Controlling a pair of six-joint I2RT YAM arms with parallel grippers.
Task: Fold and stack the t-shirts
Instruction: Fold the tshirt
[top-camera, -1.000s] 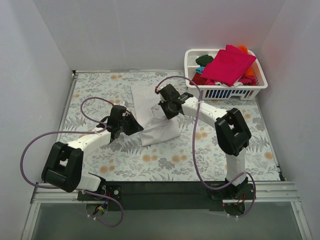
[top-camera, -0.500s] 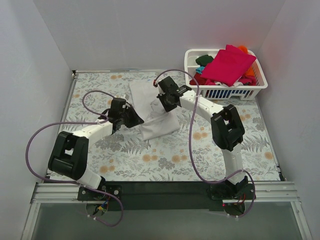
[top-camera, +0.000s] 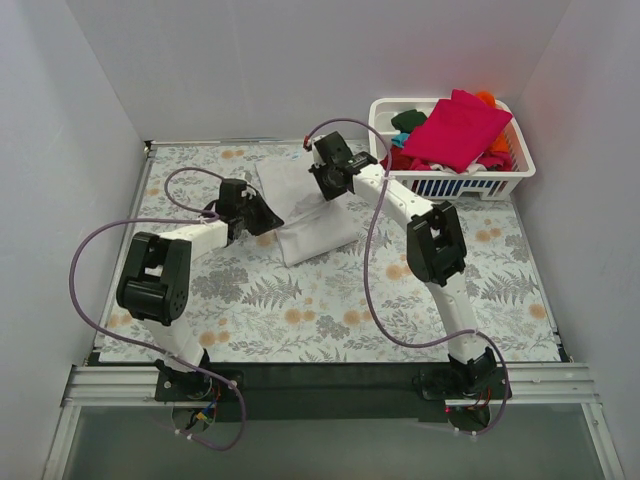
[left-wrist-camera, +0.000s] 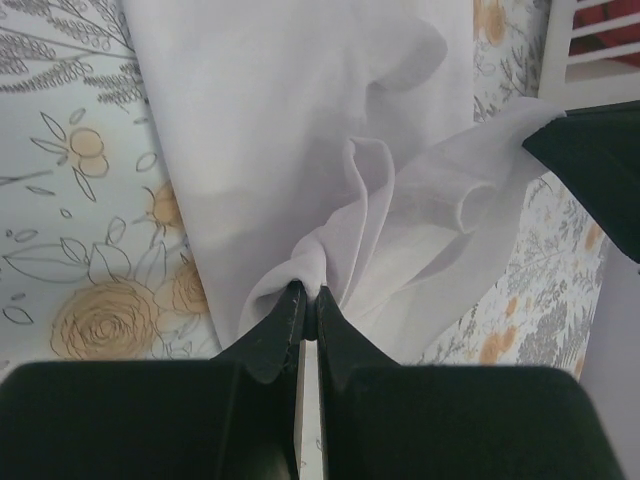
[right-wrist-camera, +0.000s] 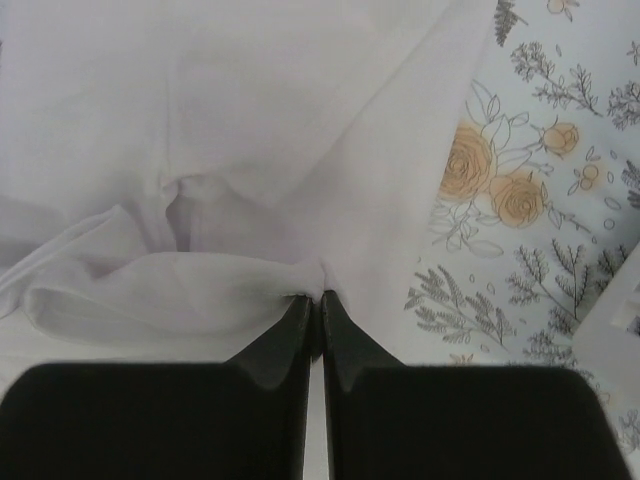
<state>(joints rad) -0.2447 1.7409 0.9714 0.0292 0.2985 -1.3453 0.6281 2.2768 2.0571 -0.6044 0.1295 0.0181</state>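
1. White cotton is the job right now. The white t-shirt (top-camera: 312, 232) lies on the floral table (top-camera: 330, 315), a bit toward 12 o'clock from the middle, partly doubled over and rumpled.
2. My left claw (left-wrist-camera: 305, 290) is at the shirt's 9 o'clock edge. Its jaws are pinched right together on a gathered fold of the white fabric, with no gap showing on the wrist cam.
3. My right claw (right-wrist-camera: 312, 296) is up around the shirt's 12 to 1 o'clock side. Same story: the fingers are closed tight on a bunched ridge of the same shirt.
4. So I'd call this the middle of a fold on the first shirt. Both corners are gripped and the cloth between them is slack and puckered, not flat yet.
5. I reckon the next move needs both claws travelling in step, so the pinched edge stays stretched. Then lay it over the flat part and only then let go. If one claw leads, the fold will probably come out crooked or bunch up.
6. Plenty left to do. The magenta shirt (top-camera: 455, 128) sits on top of a heap of other colours in the white basket (top-camera: 470, 186), at the table's 2 o'clock corner, well apart from where I'm working.
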